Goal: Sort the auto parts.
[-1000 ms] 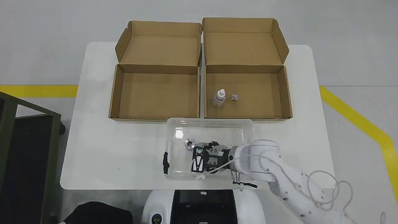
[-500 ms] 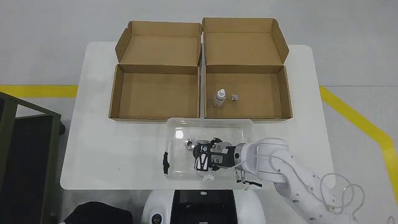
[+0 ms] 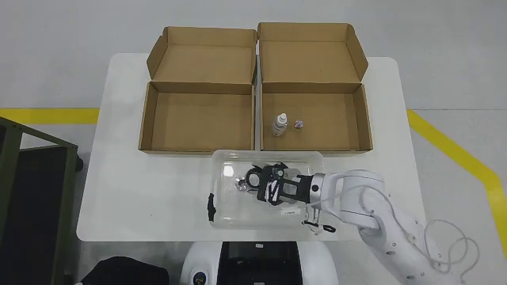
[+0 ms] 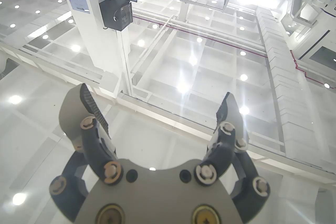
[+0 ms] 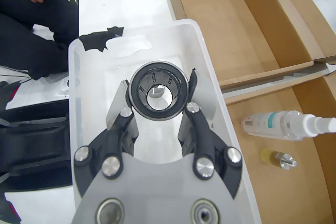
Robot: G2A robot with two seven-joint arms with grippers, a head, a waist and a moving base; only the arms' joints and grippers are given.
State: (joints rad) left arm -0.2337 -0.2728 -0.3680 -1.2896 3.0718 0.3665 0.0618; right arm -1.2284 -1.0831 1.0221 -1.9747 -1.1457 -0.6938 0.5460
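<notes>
My right gripper (image 5: 159, 83) is shut on a black and steel ring bearing (image 5: 159, 114), holding it by its outer rim above the clear plastic bin (image 5: 210, 72). In the top view that gripper (image 3: 257, 180) and bearing (image 3: 253, 177) hang over the bin's (image 3: 317, 158) left half. Through the bearing's hole a small metal part (image 5: 155, 93) lies on the bin floor. A spray bottle (image 5: 278, 124) and a small brass and steel fitting (image 5: 278, 159) lie in the right cardboard box (image 3: 360, 123). My left gripper (image 4: 156, 93) is open, pointing at the ceiling.
The left cardboard box (image 3: 198, 121) stands open beside the right one, both with lids folded back, just behind the bin. A scrap of black tape (image 5: 101, 38) sticks to the bin's end rim. White table (image 3: 127, 182) lies bare left of the bin.
My right gripper has lifted the bearing off the bin floor, the arm shifting to the right.
</notes>
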